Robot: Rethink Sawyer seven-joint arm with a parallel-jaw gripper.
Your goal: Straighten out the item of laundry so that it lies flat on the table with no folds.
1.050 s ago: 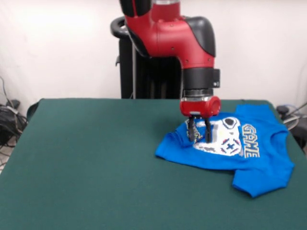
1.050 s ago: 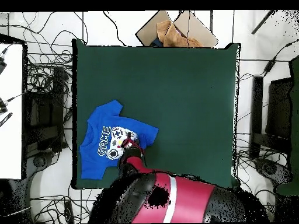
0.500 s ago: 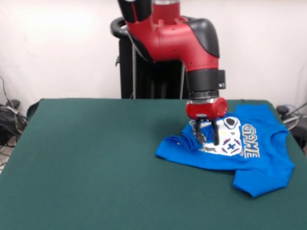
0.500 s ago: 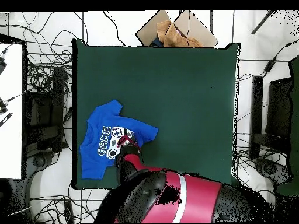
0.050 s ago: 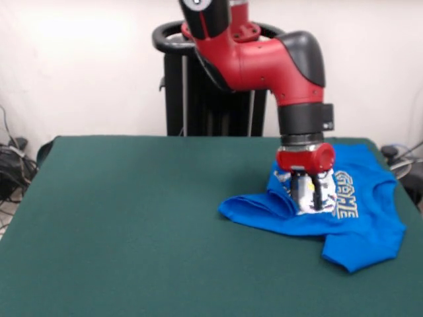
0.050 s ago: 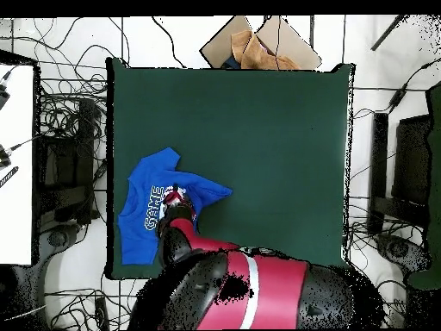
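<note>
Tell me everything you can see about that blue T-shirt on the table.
The blue T-shirt is small, short-sleeved and bright blue, of soft-looking cloth, with a white-grey pixel print and pale "GAME" lettering. It lies rumpled, not flat, near one side edge of the green table, with cloth bunched up beside the print. The gripper stands over the print, its fingers down at the cloth; one sleeve points toward the camera.

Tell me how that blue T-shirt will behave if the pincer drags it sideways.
The blue T-shirt is probably floppy: it is already bunched in a fold beside the pincer. It likely drags rather than slides freely on the felt-like table, so more wrinkles may form.
</note>
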